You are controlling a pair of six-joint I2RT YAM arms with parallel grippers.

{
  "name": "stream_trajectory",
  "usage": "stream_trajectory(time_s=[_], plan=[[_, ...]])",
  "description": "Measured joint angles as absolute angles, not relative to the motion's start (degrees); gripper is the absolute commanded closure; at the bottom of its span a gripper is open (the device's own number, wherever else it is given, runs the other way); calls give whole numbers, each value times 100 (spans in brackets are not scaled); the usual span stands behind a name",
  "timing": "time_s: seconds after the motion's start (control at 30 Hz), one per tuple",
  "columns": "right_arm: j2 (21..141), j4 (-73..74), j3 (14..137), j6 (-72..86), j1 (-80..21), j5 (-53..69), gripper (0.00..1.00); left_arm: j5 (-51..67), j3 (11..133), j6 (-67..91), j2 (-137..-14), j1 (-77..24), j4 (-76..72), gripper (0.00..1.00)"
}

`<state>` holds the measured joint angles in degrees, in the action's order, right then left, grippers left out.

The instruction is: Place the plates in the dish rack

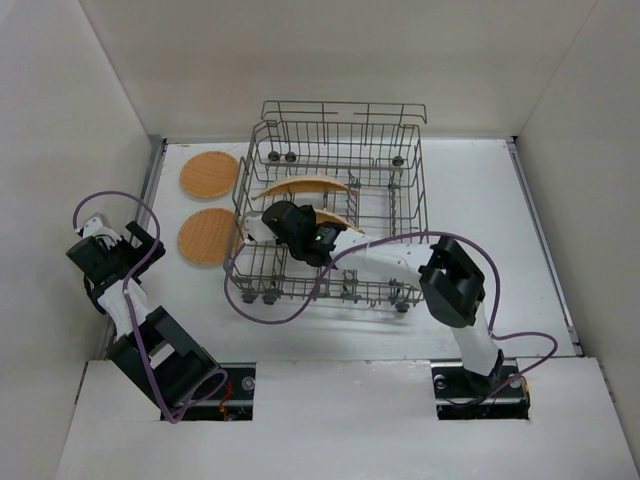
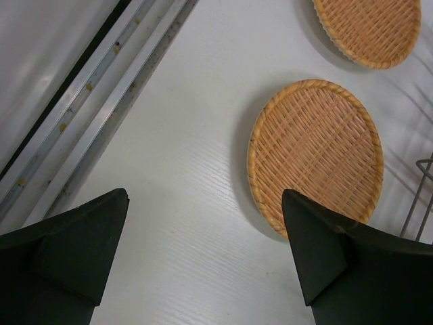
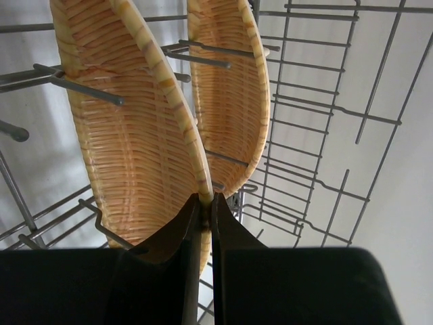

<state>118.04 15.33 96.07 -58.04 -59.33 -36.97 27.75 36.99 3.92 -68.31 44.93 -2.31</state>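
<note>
The grey wire dish rack (image 1: pixel 405 190) stands mid-table. One orange-tan woven plate (image 1: pixel 305 186) stands on edge between its tines. A second plate (image 1: pixel 340 222) is upright just in front of it, and my right gripper (image 1: pixel 312 222) is shut on its rim. In the right wrist view the gripper (image 3: pixel 206 198) pinches the held plate's (image 3: pixel 128 135) edge, with the other racked plate (image 3: pixel 230 101) behind. Two more plates (image 1: pixel 209 174) (image 1: pixel 207 236) lie flat left of the rack. My left gripper (image 2: pixel 204 196) hangs open over bare table, beside the nearer flat plate (image 2: pixel 314 152).
A metal rail (image 2: pixel 101 108) runs along the table's left edge, close to the left gripper. White walls enclose the table on three sides. A corner of the rack's wire (image 2: pixel 423 183) shows right of the nearer flat plate. Purple cables trail from both arms.
</note>
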Motion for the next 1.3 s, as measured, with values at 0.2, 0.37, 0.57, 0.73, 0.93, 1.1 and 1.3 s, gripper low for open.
stream_trajectory(time_s=[0.2,0.37,0.57,0.73,0.93,1.1,1.3], plan=[[11963,1466,9623,-5660,-5933,-3507,47,2788,3699,395,-6831,4510,-231,0],[11968,1490,9564,-5588,-5933,-3363,27,2792,3699,395,-6831,4510,-231,0],[11518,1586,9183,-5518,-5933,-3295,22,2801,3699,395,-6862,4510,-231,0],[10556,1625,9089,-5468,-5931,-3299,22,2801,3699,395,-6862,4510,-231,0],[9231,1472,8890,-5413,-5653,-3293,24,2779,3699,395,-6862,4495,-231,0],[8466,1367,8396,-5122,-4630,-3247,18,2729,3699,388,-6862,4401,-231,0],[7771,1529,7522,-4185,-2698,-3024,13,2596,3699,316,-6860,4189,-211,0]])
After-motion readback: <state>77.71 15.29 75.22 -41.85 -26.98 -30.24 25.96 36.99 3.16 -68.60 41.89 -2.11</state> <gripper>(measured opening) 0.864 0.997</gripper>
